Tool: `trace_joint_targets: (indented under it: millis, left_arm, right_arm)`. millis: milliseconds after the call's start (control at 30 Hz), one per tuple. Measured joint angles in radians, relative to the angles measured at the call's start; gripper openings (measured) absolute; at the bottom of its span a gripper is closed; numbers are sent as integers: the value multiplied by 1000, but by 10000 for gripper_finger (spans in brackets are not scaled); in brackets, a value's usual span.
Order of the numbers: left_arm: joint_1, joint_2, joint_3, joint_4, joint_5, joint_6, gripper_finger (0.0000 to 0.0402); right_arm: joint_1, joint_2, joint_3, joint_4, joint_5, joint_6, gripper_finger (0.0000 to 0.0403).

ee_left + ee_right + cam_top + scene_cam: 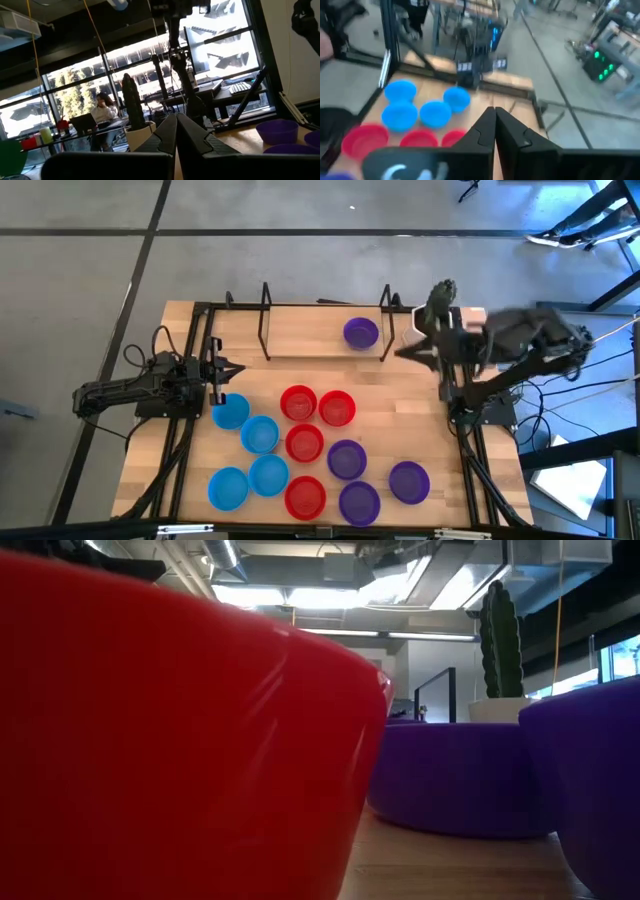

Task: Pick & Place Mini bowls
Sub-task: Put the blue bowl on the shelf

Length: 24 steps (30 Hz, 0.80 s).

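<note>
The table point(300, 330) is pale butcher-block wood in parallel strips, edged by a black metal frame. On it sit the mini bowls, smooth round shallow plastic with a slight gloss. Taking the high view as a clock face centred on the table, four blue bowls point(260, 434) cluster around 8 o'clock, four red bowls point(303, 443) run from the centre down toward 6, and three purple bowls point(346, 459) lie around 5 o'clock. A lone purple bowl point(361, 332) stands apart near 12 o'clock, between two thin black wire uprights.

The left gripper point(228, 371) rests at 9 o'clock just above the nearest blue bowl, its dark angular fingers point(167, 137) pressed together and holding nothing. The right gripper point(400, 352) hangs at 2 o'clock, above the table, near the lone purple bowl; its fingers point(485, 131) also meet tip to tip, empty. That arm is smeared by motion in the high view, so its outline is hard to make out.

In the low view a red bowl's wall fills most of the frame, cutting off everything behind it; purple bowls are cropped at the right edge, with a ribbed green cactus point(501, 638) behind.
</note>
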Motion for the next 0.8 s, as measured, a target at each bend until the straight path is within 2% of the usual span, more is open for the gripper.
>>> trace_joint_targets:
  millis: [67,167,300,400,500,667,800]
  left_arm:
    - [0,0,0,-6,0,0,4]
    - [0,0,0,-9,0,0,2]
    - [0,0,0,-16,-1,0,4]
    - [0,0,0,-22,-1,0,7]
    - [0,0,0,-22,-1,0,7]
    - [0,0,0,-22,-1,0,3]
    - [0,0,0,-22,-1,0,6]
  right_arm:
    - [39,-100,-173,66,10,16,5]
    - [51,-258,-450,242,-34,-8,6]
    - [44,-457,-819,632,-151,-78,5]
    - [24,-569,-1044,878,-283,-95,3]
    - [7,-656,-1214,994,-364,-115,4]
    - [-38,-777,-1436,1124,-354,-102,4]
    - [-57,-829,-1591,1300,-367,-90,5]
